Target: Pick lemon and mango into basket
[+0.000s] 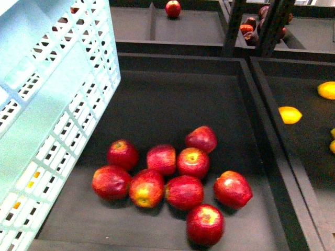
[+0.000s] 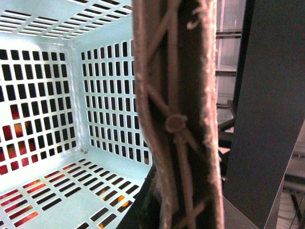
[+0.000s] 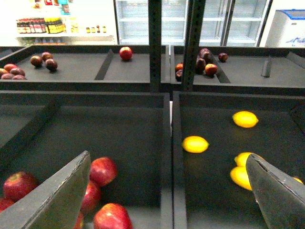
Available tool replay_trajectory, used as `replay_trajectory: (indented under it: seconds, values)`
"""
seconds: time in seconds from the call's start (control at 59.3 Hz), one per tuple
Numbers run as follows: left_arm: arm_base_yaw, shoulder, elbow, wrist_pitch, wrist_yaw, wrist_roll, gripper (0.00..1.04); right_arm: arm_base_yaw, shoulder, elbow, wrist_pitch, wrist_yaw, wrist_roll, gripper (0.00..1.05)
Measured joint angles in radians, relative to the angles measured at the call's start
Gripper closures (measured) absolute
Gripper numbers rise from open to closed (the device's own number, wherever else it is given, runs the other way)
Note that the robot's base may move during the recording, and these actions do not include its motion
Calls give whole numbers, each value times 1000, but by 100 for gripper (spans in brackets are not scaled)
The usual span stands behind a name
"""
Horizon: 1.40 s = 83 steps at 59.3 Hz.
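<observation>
Basket [image 1: 57,104] hangs tilted over the left edge of the apple tray [image 1: 172,104]. Its handle [image 2: 176,124] fills the left wrist view, so I cannot tell how the left claw stands. In the right tray [image 1: 303,146], near its left wall, lies the lemon [image 1: 289,114]. It looks firm, light and waxy and is likely to roll, so I'd pinch across its middle. The mango [image 3: 239,176], I judge, lies further right, below my right claw [image 3: 167,157], whose fingers are spread wide.

The lemon [image 3: 195,144], bright yellow with a small pointed tip, lies on its side just ahead of the right claw [image 3: 167,157], between its spread fingers. The mango [image 3: 245,119], an orange-yellow oval, lies partly under the claw. The turquoise slotted basket [image 1: 57,104] stands tilted, well off to that claw's left.
</observation>
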Motion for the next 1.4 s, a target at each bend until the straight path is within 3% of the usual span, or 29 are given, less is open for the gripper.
replay_trajectory:
  seconds: [0.219, 0.304, 0.371, 0.506, 0.658, 1.114, 1.401]
  values:
    - [4, 4, 1, -7, 8, 15, 100, 0, 0, 0, 0, 1, 0, 9]
    - [-20, 89, 124, -266, 66, 204, 100, 0, 0, 0, 0, 2, 0, 9]
    - [-66, 154, 180, -336, 68, 345, 100, 0, -1, 0, 0, 2, 0, 9]
    - [-174, 324, 253, -311, 37, 501, 100, 0, 0, 0, 0, 2, 0, 9]
    - [-256, 485, 381, -253, 25, 534, 100, 0, 0, 0, 0, 5, 0, 9]
    - [-562, 827, 695, -234, 149, 567, 100, 0, 0, 0, 0, 5, 0, 9]
    - [-655, 829, 701, -211, 241, 570, 100, 0, 0, 0, 0, 5, 0, 9]
